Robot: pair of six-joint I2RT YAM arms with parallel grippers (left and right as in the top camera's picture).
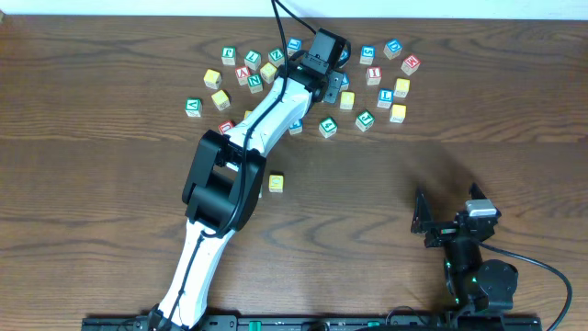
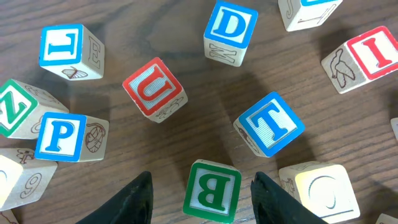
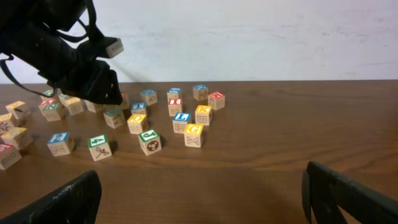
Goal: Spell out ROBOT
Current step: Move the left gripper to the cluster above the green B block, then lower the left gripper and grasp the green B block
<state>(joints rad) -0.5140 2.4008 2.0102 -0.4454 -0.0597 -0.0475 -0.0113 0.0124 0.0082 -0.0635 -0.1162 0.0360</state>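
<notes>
- My left pincer (image 2: 202, 183) was open. Its two dark fingers (image 2: 134, 199) came up from the bottom edge of the left wrist view, with a block between them and a gap on either side of it.
- That block was the green B block (image 2: 211, 191), at the bottom middle of the frame. It stood on the tabletop (image 2: 199, 140) and neither finger touched it.
- Just right of it, in the lower right corner, sat a yellow block (image 2: 320, 190). Its round letter was too washed out for me to read.
- Up and right of the B lay the blue T block (image 2: 272, 123), turned askew, near the B but apart from it.
- At the left edge the blue P block (image 2: 62, 137) sat just beside a green-lettered block (image 2: 15, 107).
- Further out, left of centre, the red U block (image 2: 154, 88) stood by itself, also turned askew.
- Farthest, along the top edge, were the blue D block (image 2: 230, 30) at the middle and the red I block (image 2: 367, 56) at the upper right.
- My right pincer (image 3: 199, 199) was spread wide and held nothing, with its fingers (image 3: 62, 199) in the two bottom corners of the right wrist view. It was well apart from the scatter of blocks (image 3: 143, 124) across the middle left of that frame.
- In the overhead view a lone yellow cube (image 1: 276, 184) lay mid-frame, just beside my left arm (image 1: 225, 175).
</notes>
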